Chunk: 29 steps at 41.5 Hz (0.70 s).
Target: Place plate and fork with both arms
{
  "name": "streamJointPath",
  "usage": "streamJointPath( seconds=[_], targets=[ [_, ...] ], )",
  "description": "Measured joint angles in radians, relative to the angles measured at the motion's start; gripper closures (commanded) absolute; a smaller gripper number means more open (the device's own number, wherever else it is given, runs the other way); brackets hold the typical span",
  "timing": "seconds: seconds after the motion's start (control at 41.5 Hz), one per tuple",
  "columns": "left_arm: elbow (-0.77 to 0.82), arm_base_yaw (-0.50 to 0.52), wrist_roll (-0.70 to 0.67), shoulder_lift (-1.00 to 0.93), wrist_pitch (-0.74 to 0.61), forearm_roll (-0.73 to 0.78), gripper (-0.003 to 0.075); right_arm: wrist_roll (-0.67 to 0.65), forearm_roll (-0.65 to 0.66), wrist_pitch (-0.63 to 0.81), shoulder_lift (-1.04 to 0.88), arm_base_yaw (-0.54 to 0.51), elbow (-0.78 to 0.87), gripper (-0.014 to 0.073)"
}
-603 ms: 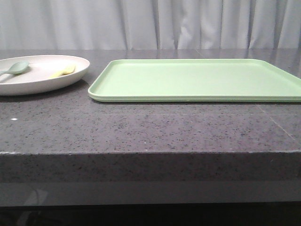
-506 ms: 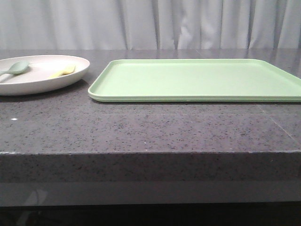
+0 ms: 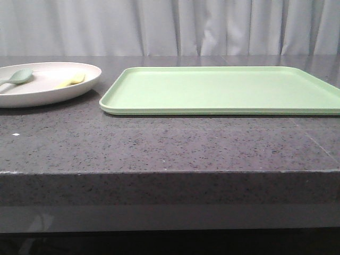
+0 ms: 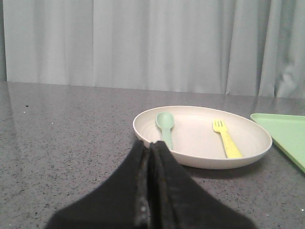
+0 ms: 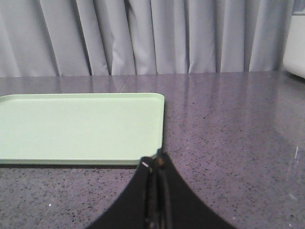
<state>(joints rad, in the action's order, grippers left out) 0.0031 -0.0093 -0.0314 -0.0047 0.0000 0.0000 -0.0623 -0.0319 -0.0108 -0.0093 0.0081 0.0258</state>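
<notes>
The cream plate sits on the dark counter at the far left in the front view, and shows in the left wrist view. The pale-yellow fork lies in it, also seen in the front view, beside a grey-green spoon. My left gripper is shut and empty, its tips just short of the plate's near rim by the spoon's handle. My right gripper is shut and empty, near the corner of the light-green tray. Neither gripper shows in the front view.
The light-green rectangular tray lies right of the plate, empty. The dark speckled counter has its front edge near the camera. Grey curtains hang behind. A white object stands at the edge of the right wrist view.
</notes>
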Motion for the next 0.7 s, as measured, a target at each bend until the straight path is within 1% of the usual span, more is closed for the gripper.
streamJointPath(
  seconds=[0.096,0.241,0.313,0.434,0.555,0.699],
  targets=[
    [0.000,0.000,0.000,0.000,0.000,0.000,0.0741,0.000,0.000,0.004,0.000,0.000,0.000,0.0660],
    [-0.002,0.000,0.000,0.000,-0.036,0.000,0.0741,0.000,0.000,0.035,0.000,0.000,0.000,0.0660],
    [-0.018,0.000,0.000,0.000,-0.027,0.000,0.0741,0.000,0.000,0.028,0.000,0.000,-0.008,0.0660],
    [-0.119,0.000,0.000,0.000,0.063,0.000,0.0741,0.000,0.000,-0.055,0.000,0.000,-0.104,0.0660],
    [-0.284,0.000,0.000,0.010,0.188,0.000,0.0741,0.000,0.032,-0.164,0.000,0.000,-0.251,0.0660],
    [-0.501,0.000,0.000,0.110,0.350,0.000,0.0741,0.000,0.052,-0.292,0.070,0.000,-0.431,0.0660]
  ],
)
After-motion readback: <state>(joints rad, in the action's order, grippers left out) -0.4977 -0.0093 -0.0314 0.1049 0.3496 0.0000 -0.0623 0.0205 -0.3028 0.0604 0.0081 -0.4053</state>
